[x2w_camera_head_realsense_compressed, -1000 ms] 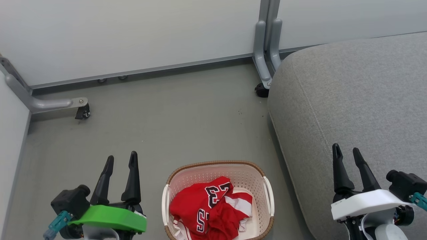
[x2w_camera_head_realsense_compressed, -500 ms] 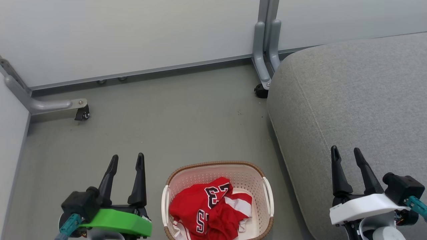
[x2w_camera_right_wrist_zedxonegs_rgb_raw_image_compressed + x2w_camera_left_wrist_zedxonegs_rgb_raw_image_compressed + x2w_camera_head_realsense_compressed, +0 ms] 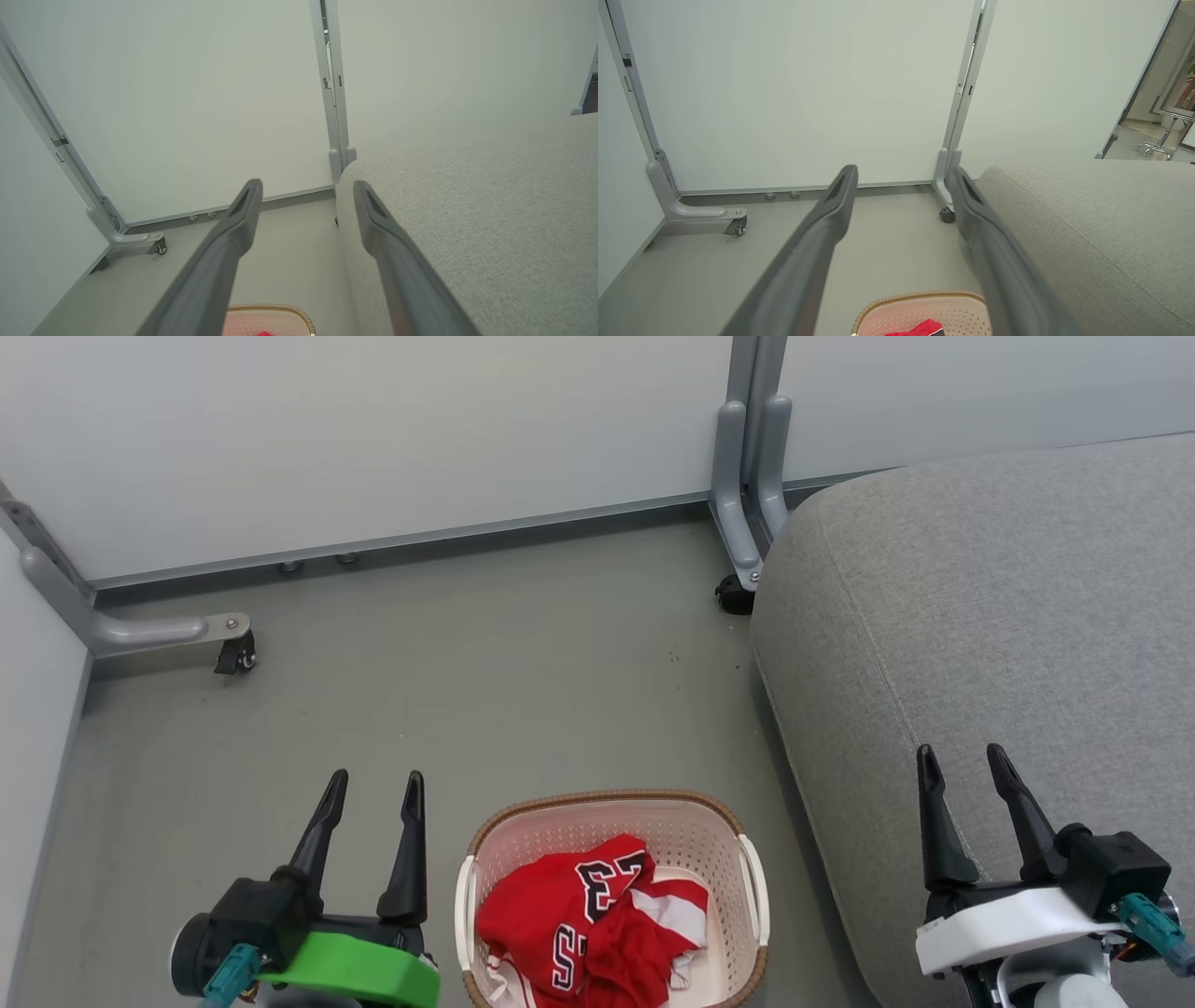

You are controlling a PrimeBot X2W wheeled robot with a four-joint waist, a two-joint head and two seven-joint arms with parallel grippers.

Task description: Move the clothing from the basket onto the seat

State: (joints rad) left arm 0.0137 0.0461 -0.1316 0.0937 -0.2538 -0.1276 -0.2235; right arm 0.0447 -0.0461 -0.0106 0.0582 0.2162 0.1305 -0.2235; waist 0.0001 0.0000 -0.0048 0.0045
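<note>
The clothing (image 3: pixel 583 919) lies crumpled in the basket (image 3: pixel 611 817), lettering partly folded away, the basket's near edge cut off. The left gripper (image 3: pixel 375 777) beside it and the right gripper (image 3: pixel 960 751) over the seat (image 3: pixel 1008 616) each hold 2 fingers apart.

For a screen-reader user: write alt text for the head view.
Two crumpled red sports garments lie in a small cream laundry basket on the grey floor, beside a large grey sofa cushion. The open left gripper is left of the basket; the open right gripper shows against the cushion.
</note>
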